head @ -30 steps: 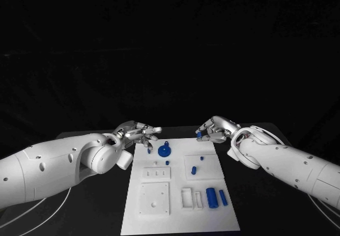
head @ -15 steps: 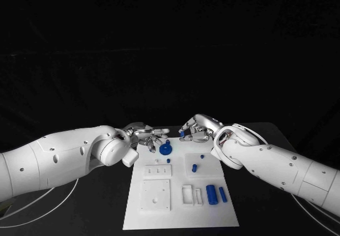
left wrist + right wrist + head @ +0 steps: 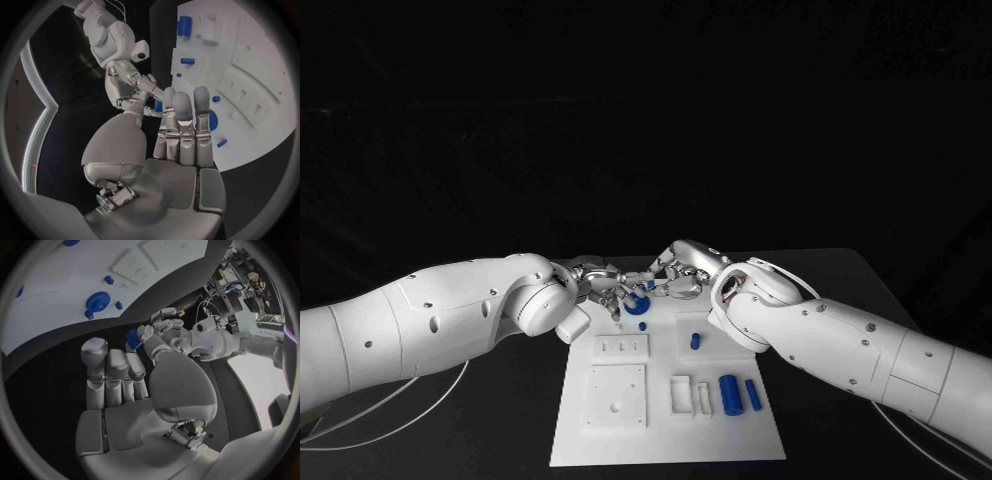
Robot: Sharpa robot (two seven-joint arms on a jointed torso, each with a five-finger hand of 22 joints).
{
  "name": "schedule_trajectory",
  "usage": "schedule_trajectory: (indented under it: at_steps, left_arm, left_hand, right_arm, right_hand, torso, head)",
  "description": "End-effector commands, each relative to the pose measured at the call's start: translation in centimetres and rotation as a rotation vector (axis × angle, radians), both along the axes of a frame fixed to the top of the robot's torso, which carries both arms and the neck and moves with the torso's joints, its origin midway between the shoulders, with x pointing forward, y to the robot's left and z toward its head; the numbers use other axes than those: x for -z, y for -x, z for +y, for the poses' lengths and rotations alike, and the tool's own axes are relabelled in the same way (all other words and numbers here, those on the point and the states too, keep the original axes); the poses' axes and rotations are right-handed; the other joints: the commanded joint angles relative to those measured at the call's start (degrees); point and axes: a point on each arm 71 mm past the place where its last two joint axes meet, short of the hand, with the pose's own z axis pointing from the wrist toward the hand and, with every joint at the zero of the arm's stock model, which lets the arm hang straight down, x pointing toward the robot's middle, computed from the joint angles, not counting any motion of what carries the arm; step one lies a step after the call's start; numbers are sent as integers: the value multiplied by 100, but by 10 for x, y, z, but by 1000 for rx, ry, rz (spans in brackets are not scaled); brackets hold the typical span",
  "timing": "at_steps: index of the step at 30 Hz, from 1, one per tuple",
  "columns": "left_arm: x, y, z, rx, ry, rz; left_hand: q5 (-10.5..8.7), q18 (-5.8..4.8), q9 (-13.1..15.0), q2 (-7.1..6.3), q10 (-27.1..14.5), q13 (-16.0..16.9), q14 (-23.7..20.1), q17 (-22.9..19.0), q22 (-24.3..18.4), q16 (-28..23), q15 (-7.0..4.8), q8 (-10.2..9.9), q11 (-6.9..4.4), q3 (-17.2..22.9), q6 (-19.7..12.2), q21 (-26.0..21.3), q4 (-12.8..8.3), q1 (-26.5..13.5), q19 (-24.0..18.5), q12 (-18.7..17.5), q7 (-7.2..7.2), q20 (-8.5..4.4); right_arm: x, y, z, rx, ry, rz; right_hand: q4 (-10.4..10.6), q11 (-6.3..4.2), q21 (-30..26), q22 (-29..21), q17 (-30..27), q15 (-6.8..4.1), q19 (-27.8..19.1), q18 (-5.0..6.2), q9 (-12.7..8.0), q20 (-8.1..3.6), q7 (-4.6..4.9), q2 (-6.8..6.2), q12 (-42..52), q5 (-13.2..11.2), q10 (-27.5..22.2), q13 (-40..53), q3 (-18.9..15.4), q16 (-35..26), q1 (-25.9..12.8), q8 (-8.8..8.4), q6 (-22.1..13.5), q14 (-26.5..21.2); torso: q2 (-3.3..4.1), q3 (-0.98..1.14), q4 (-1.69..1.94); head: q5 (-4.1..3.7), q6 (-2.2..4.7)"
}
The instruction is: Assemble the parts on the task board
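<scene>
Two hands: meet above task board [image 3: 661, 420] far edge, apparently for a handover
Right hand [image 3: 678, 270]: pinches small blue part [image 3: 134, 338]
Left hand [image 3: 607, 284]: fingers apart, grasping nothing
Blue disc [image 3: 636, 305]: on board, just below

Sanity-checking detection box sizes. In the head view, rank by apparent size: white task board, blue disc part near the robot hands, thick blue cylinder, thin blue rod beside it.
1. White task board
2. Thick blue cylinder
3. Blue disc part and thin blue rod: too close to rank; the disc is partly covered by fingers and lies farther from the camera.
</scene>
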Motion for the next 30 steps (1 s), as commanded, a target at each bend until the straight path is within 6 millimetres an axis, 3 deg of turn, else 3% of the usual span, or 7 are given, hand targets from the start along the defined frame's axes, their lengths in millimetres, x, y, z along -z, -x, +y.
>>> schedule_trajectory:
  at_steps: [1,7,24,30]
  left_arm:
    - [0,-1,-2,-1,-55,-8]
    - [0,-2,-2,-16,-65,-21]
    - [1,-2,-2,-14,-103,-11]
    - [3,-1,-3,8,-129,11]
  left_hand:
    - [-22,37,12,-81,6,2,-49,-14,9,32,22,-26,26,5,-63,-31,56,-15,-46,-46,21,-1]
    - [-23,49,37,-111,-100,-39,-83,-32,24,24,51,-24,64,14,-147,-79,102,4,-63,-107,52,29]
    - [-26,50,20,-141,-134,-64,-112,-52,65,35,65,-26,77,3,-183,-138,93,30,-76,-102,65,45]
    - [-29,48,0,-142,-147,-70,-123,-58,82,37,67,-28,82,-1,-189,-154,101,23,-77,-103,69,46]
  right_arm:
    - [4,2,5,2,33,26]
    - [7,5,9,-11,45,44]
    - [13,8,11,-19,60,65]
    - [13,8,12,-19,53,63]
  right_hand:
    - [27,-16,17,362,-9,-19,321,112,9,-6,6,-13,-22,24,7,131,6,-24,-5,25,3,15]
    - [20,-16,24,356,-8,-19,321,112,10,-4,6,-20,-23,37,7,133,21,-31,-5,26,12,17]
    - [24,-18,29,349,-3,-19,321,113,9,-4,5,-9,-19,27,8,139,20,-37,-14,25,12,21]
    - [24,-20,26,345,-3,-19,321,116,10,-5,3,-8,-20,30,7,140,17,-40,-15,26,15,20]
  torso:
    - [0,-3,3]
    - [-2,-3,-12]
    - [7,-4,0]
    - [9,-14,-4]
  head:
    - [1,-4]
    - [22,-5]
    - [37,-25]
    - [38,-29]
